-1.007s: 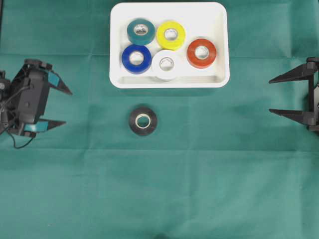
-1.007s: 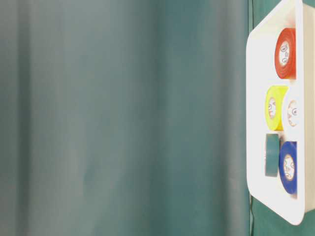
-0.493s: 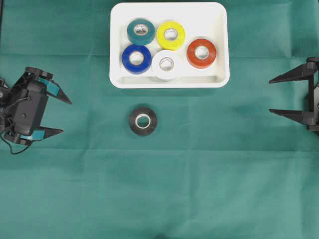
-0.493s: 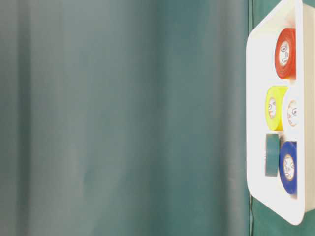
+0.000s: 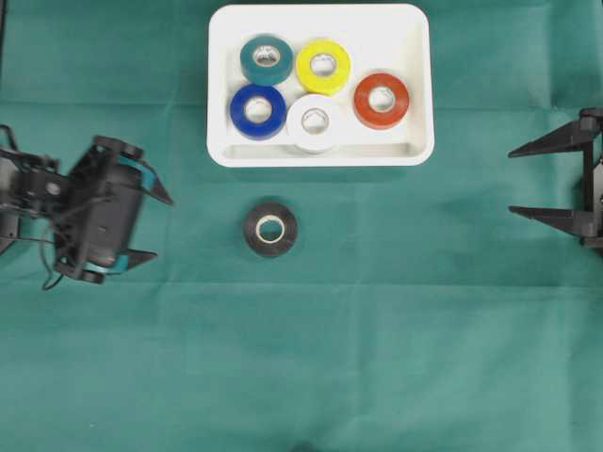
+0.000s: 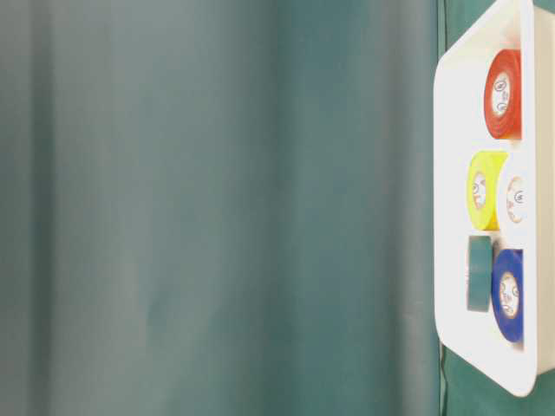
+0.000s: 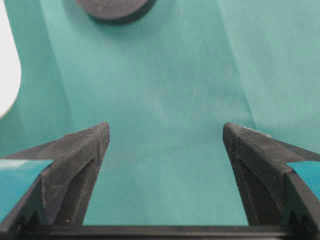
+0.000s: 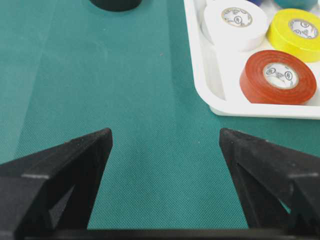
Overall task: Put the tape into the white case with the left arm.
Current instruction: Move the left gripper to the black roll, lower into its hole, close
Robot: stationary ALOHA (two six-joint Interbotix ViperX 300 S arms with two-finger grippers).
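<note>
Pointing its spread tool (image 5: 157, 229) toward the black tape (image 5: 270, 229).

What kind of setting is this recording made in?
Probably a lab tabletop set up for robot manipulation trials: a green cloth covers the whole surface, two arm tools, left and right, face in from either side, and sorted tape rolls sit in a white case, with a black tape roll outside.

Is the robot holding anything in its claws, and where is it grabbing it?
Nothing. Both the left claw and the right claw are open and empty; the black tape lies untouched.
</note>
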